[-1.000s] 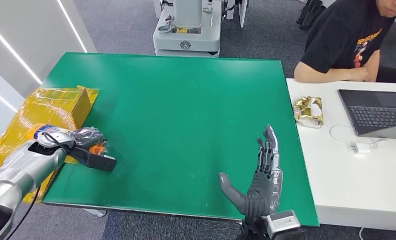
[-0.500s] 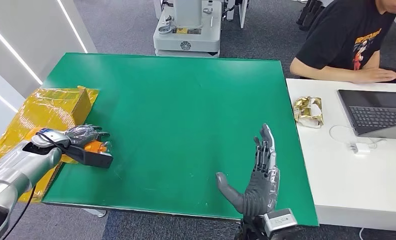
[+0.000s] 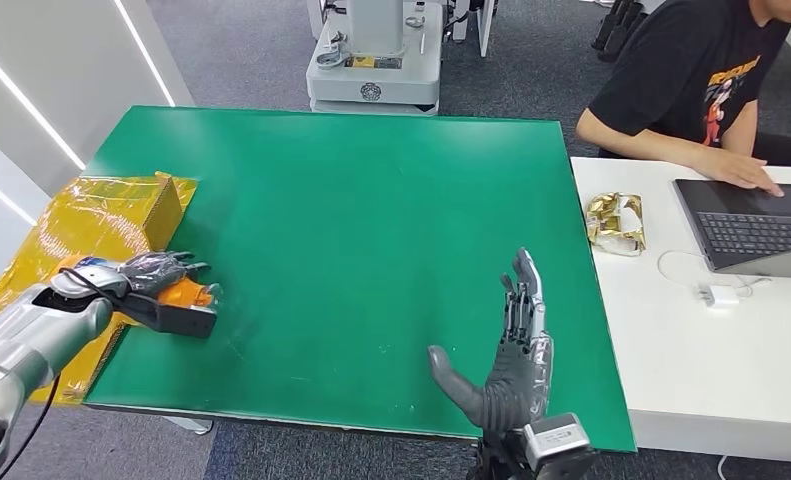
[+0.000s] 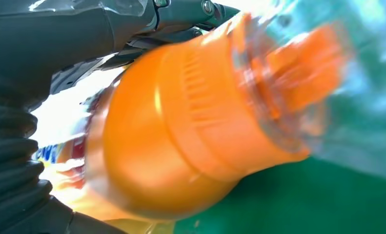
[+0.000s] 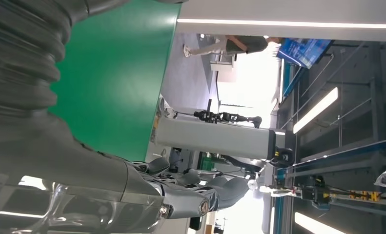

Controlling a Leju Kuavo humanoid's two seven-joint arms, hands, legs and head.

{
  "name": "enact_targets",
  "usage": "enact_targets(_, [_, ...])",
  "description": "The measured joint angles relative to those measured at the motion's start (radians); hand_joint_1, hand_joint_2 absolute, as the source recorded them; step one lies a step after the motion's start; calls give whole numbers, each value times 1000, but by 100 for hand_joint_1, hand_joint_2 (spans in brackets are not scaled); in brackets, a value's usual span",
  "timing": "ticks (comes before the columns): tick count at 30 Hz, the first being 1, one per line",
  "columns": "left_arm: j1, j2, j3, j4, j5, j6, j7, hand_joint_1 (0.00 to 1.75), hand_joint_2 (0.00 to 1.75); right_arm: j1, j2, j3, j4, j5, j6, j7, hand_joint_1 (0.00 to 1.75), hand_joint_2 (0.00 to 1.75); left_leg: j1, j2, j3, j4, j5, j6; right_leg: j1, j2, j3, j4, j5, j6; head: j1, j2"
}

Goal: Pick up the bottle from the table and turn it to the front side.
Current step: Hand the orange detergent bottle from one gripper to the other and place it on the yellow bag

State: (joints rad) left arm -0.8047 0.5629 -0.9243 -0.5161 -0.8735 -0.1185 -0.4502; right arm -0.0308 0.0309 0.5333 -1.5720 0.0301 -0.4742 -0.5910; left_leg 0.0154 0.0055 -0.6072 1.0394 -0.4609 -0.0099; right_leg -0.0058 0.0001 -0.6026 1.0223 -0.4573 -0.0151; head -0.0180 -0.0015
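The right robot hand (image 3: 516, 350) stands at the lower centre-right of the head frame, released and holding nothing, fingers straight and pointing up the frame, thumb stuck out to the left, over the near edge of the green tabletop (image 3: 371, 200). At the lower left, the left robot hand (image 3: 156, 272) is grasping the bottle (image 3: 186, 294), its dark fingers wrapped over the orange body at the tabletop's left edge. In the left wrist view the bottle (image 4: 191, 126) is blurred, with an orange body and an orange cap under clear plastic. Just left of it sits a yellow box (image 3: 91, 225) wrapped in shiny tape. Farther right, a white desk (image 3: 671, 330) carries a crumpled gold wrapper (image 3: 616, 220) and a laptop (image 3: 756, 225), where a person (image 3: 691, 90) in a black shirt is typing. A grey machine base (image 3: 371, 60) stands at upper centre.
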Motion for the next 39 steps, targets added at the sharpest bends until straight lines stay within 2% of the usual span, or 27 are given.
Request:
enact_targets(6, [15, 36, 1, -21, 22, 15, 2, 0, 175, 1, 0, 0, 6, -15, -9, -10, 0, 175, 0, 1, 0, 0, 0, -1, 0, 1, -1, 0, 0, 0, 0, 0])
enact_targets(13, [63, 155, 21, -191, 66, 13, 42, 0, 175, 6, -5, 0, 4, -20, -36, -13, 0, 175, 0, 1, -1, 0, 0, -1, 0, 2, -2, 0, 0, -1, 0, 0])
enact_targets(15, [89, 199, 43, -275, 122, 13, 59, 0, 175, 17, -5, 0, -4, -14, -43, -13, 0, 175, 1, 1, -1, 0, 0, -1, 0, 2, -2, 0, 0, -1, 0, 0])
enact_targets(18, [155, 286, 122, -460, 250, 13, 90, 0, 175, 46, -6, -3, -27, 1, -53, -9, 0, 175, 1, 3, -1, 0, -1, -2, 1, 4, -3, 0, -1, -1, 0, 0])
enact_targets(22, [297, 395, 299, -747, 375, 22, 108, 0, 175, 78, -11, -12, -50, 5, -42, -14, 0, 175, 1, 3, -1, 0, -2, -3, 1, 4, -3, 0, -2, -2, 0, 0])
enact_targets(27, [478, 457, 513, -991, 460, 29, 71, 0, 175, 85, -18, -16, -50, -9, -27, -31, 0, 175, 1, 3, -1, 0, -3, -4, 1, 4, -3, -1, -2, -3, 0, 0])
enact_targets(30, [546, 448, 608, -1064, 551, 23, -14, 0, 175, 85, -20, -16, -50, -15, -26, -36, 0, 175, 1, 2, -1, 0, -3, -4, 1, 3, -3, -1, -2, -3, 0, 0])
enact_targets(34, [590, 375, 698, -1099, 641, 25, -104, 0, 175, 86, -20, -17, -52, -10, -23, -39, 0, 175, 1, 2, 0, 0, -3, -4, 1, 3, -2, 0, -2, -3, 0, 0])
enact_targets(36, [602, 299, 727, -1100, 712, 49, -136, 0, 175, 89, -20, -17, -55, 3, -22, -39, 0, 175, 1, 1, 0, 0, -3, -4, 0, 2, -1, -1, -2, -3, 0, 0])
enact_targets(39, [630, 122, 749, -1087, 849, 105, -152, 0, 175, 97, -19, -17, -57, 21, -25, -42, 0, 175, -1, -1, 1, 0, -3, -3, -1, 0, 1, -1, -3, -2, 0, 0])
